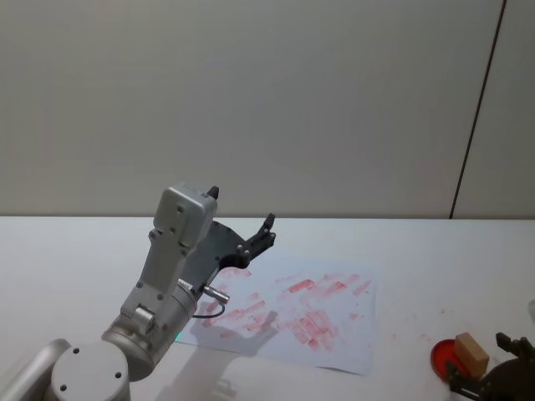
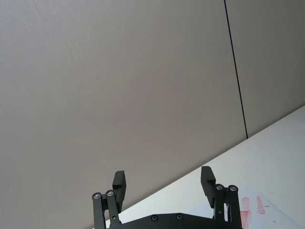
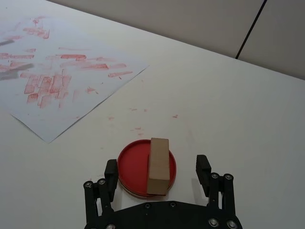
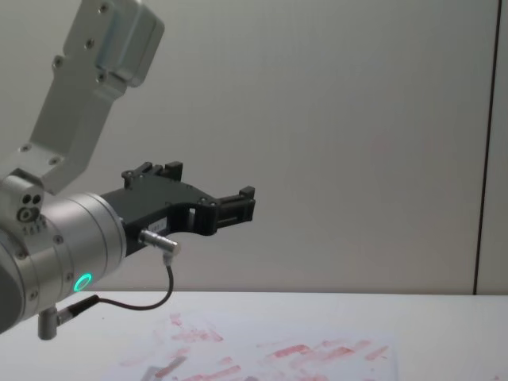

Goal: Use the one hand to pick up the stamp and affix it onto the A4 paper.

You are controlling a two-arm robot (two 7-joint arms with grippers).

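White table [image 3: 238, 105], stamp [image 3: 159, 164] in red dish [image 3: 131, 164] (right gripper [image 3: 157, 167] near).

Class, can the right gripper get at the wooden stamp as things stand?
Probably yes. The right gripper sits close to the stamp, jaws open wider than the block, nothing between them. The stamp lies uncovered on the red pad.

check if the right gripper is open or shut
Open: the right gripper shows both fingers spread wide, the stamp resting free on the red pad.
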